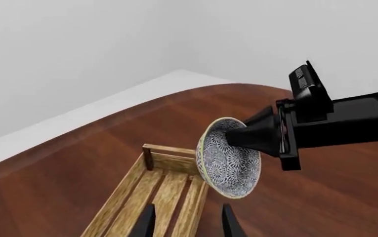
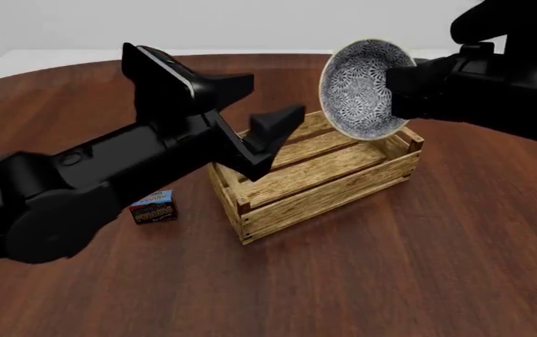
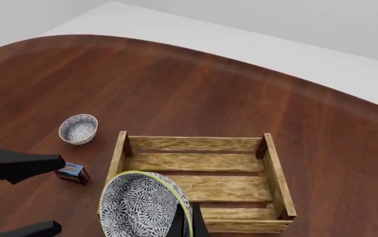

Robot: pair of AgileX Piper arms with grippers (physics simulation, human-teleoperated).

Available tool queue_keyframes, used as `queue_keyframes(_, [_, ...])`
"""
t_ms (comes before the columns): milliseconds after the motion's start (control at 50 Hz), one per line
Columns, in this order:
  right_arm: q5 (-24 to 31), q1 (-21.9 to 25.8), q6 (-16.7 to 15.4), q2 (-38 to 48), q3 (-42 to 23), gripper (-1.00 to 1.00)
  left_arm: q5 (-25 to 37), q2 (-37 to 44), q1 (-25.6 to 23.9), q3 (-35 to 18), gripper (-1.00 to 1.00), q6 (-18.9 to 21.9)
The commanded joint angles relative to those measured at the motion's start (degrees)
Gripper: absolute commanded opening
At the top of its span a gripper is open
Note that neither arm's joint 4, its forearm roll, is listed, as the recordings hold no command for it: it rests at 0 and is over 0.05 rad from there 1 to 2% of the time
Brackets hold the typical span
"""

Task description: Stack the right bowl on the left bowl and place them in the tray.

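Your left gripper (image 2: 270, 137) fills the left and centre of the front view, jaws apart and holding nothing, over the tray's (image 2: 324, 193) left end. Below it sits a small blue box (image 2: 154, 207). Upper right, your right gripper (image 2: 394, 91) pinches the right bowl (image 2: 360, 88) by its rim — tipped on edge above the tray. The left bowl (image 3: 78, 129) rests on the table (image 2: 390, 281), left of the tray in the right wrist view.
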Motion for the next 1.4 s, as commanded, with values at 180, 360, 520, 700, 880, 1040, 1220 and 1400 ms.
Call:
queue_keyframes(180, [3.2,0.4,-1.2,-1.1,-0.7,-1.00,0.0,-1.9,-1.1,-0.5,1.00,-1.5])
queue_keyframes(360, [2.8,1.6,-1.6,-0.6,-0.2,-1.00,-0.3,-0.7,-1.4,-1.2,1.00,-2.0])
queue_keyframes(520, [2.8,2.4,-1.9,-0.5,0.1,-1.00,-0.7,0.4,-1.4,-1.8,1.00,-2.3])
queue_keyframes(700, [2.9,3.3,-2.1,-0.7,0.4,-1.00,-1.4,2.2,-1.5,-2.2,1.00,-3.0])
queue_keyframes(880, [3.1,4.0,-2.1,-1.2,0.7,-1.00,-2.0,4.6,-1.2,-3.1,1.00,-3.9])
queue_keyframes(1040, [3.4,4.6,-2.1,-1.8,0.8,-1.00,-2.5,6.8,-1.1,-4.1,1.00,-4.7])
queue_keyframes(1220, [3.7,5.0,-2.2,-2.3,1.0,-1.00,-1.8,9.6,-0.4,-6.4,1.00,-5.8])
queue_keyframes(1400, [3.7,5.1,-2.2,-2.4,0.9,-1.00,-2.2,10.4,-0.3,-6.6,-1.00,-6.7])
